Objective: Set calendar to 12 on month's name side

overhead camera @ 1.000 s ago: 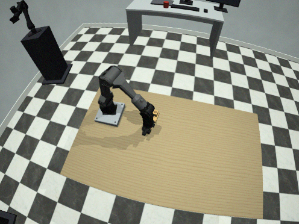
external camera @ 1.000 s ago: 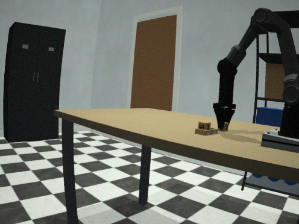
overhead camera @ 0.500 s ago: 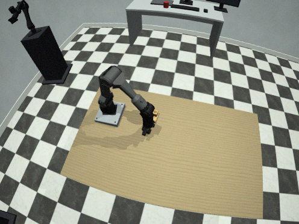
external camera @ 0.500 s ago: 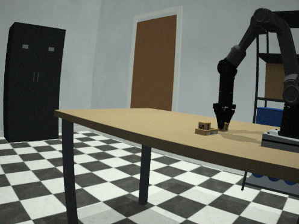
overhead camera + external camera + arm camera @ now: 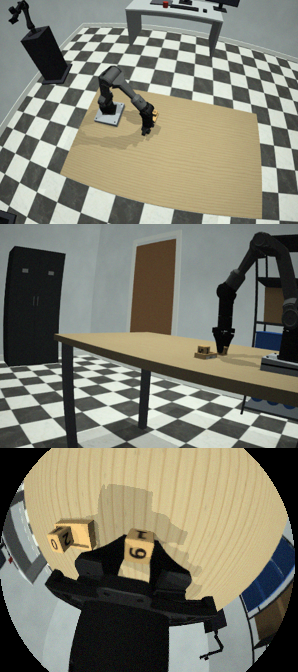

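My gripper (image 5: 139,543) is shut on a wooden date cube (image 5: 137,554); the face toward the wrist camera shows a 6 or a 9. In the exterior view the gripper (image 5: 223,350) points straight down and holds this cube (image 5: 225,350) at or just above the table, right of the tray. The low wooden tray (image 5: 205,355) lies flat on the table with the other cube (image 5: 203,349) standing in it. That cube also shows in the wrist view (image 5: 72,536), to the left, with a 0 on one face. In the overhead view the gripper (image 5: 146,131) hides the held cube; the tray (image 5: 155,117) lies beside it.
The arm's grey base plate (image 5: 109,113) sits at the table's far-left corner area in the overhead view. The table's edge runs close behind the tray there.
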Robot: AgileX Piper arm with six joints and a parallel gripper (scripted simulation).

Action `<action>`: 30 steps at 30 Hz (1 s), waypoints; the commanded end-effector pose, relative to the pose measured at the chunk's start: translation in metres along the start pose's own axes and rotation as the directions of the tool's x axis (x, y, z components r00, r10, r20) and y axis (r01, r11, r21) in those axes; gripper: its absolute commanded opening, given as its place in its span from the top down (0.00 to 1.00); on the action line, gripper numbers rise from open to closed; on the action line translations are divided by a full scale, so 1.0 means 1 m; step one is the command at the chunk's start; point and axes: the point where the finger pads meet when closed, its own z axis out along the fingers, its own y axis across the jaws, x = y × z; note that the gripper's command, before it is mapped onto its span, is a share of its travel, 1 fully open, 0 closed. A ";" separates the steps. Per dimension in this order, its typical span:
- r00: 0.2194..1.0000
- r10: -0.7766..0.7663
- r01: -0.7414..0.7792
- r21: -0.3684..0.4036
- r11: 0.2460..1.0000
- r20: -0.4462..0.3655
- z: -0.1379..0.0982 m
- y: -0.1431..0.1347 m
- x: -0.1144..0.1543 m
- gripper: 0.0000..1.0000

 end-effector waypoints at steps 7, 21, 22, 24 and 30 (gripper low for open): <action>1.000 0.000 0.000 0.000 1.000 -0.004 0.001 0.000 0.001 0.62; 1.000 0.000 0.000 0.000 1.000 -0.004 0.001 0.000 0.001 0.51; 1.000 0.000 0.000 0.000 1.000 -0.004 0.001 0.000 0.001 0.51; 1.000 0.000 0.000 0.000 1.000 -0.004 0.001 0.000 0.001 0.46; 1.000 0.000 0.000 0.000 1.000 -0.004 0.001 0.000 0.001 0.36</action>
